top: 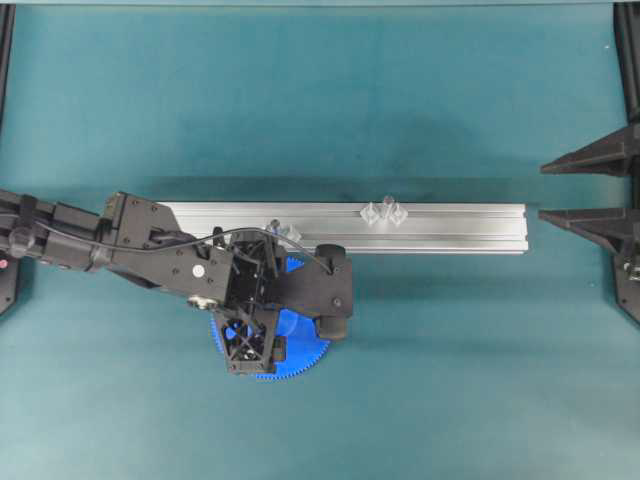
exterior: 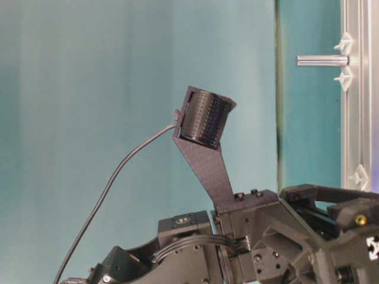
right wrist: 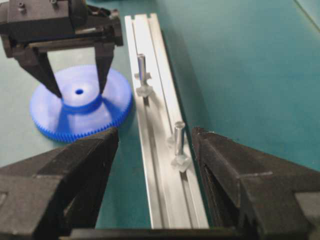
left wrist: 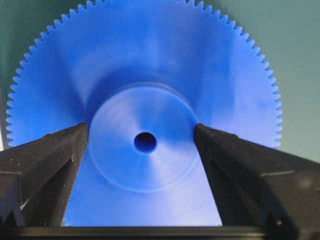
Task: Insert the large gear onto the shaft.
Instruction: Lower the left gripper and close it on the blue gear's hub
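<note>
Entry: gear station.

The large gear (left wrist: pixel 145 95) is a bright-blue disc with fine, even teeth all round the rim. It has a raised round hub and a small dark hole dead centre. It lies flat on the teal mat (top: pixel 320 90), hub up, just beside the near edge of the aluminium rail (top: pixel 450 228), towards the rail's left end.

Your left gripper (right wrist: pixel 80 93) points down over it with its jaws spread. One finger stands at each side of the hub, tips low by the gear's face. Whether the pads touch the hub cannot be told.

Count:
- Gears: one.
- Rails: one.
- Upright pins: two, each in a small clear mount seated in the rail's slot.
- Grippers: two.

The shaft (top: pixel 385 212) is the pale-grey pin further right along the rail, well apart from the gear. The second pin (top: pixel 281 232) stands next to the gear's far rim, so it sits level with the gear along the rail.

Your right gripper (top: pixel 542 190) waits off the rail's right end. Its jaws are wide apart with nothing between them, and its own camera looks down the rail at both pins.

In the overhead view the left arm (top: pixel 150 240) covers most of the gear, leaving only parts of its toothed edge showing. At table level the gear is hidden.
</note>
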`<state>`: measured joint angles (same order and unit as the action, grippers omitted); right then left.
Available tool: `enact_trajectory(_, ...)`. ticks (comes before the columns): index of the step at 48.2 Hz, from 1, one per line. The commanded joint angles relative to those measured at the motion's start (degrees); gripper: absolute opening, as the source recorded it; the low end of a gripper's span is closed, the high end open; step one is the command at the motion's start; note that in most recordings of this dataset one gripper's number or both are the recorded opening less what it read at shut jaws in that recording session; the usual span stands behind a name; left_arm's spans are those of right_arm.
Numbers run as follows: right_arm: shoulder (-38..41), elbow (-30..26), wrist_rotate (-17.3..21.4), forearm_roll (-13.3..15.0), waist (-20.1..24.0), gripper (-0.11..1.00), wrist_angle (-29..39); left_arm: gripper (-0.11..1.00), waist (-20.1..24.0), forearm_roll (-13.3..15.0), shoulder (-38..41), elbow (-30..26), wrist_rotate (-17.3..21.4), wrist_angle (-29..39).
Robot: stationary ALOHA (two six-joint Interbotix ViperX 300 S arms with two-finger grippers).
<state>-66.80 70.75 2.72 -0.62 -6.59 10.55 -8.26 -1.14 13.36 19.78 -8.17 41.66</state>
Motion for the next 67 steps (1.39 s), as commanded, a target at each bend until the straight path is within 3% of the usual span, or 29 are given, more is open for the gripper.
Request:
enact_trajectory(1,0.4,-0.7,0.7,-0.1,0.2,0.72,-0.5,0.92,-0.6,-0.1,-0.6,-0.5,0.1,1.0)
enact_trajectory(36,0.4,-0.7,0.8,-0.1,0.2,0.72,-0.4,0.92,-1.8,-0.1,0.9,-0.9,0.0,-0.4)
enact_trajectory(52,0.4,-0.7,0.8,-0.1,0.2,0.72,-0.3,0.92,-1.8,-0.1,0.9,-0.4,-0.9,-4.9)
enact_trajectory(67,0.4,-0.7,0.8,-0.1,0.3,0.71,-0.3,0.79,-1.8,-0.1,0.3,1.2,-0.5,-7.1)
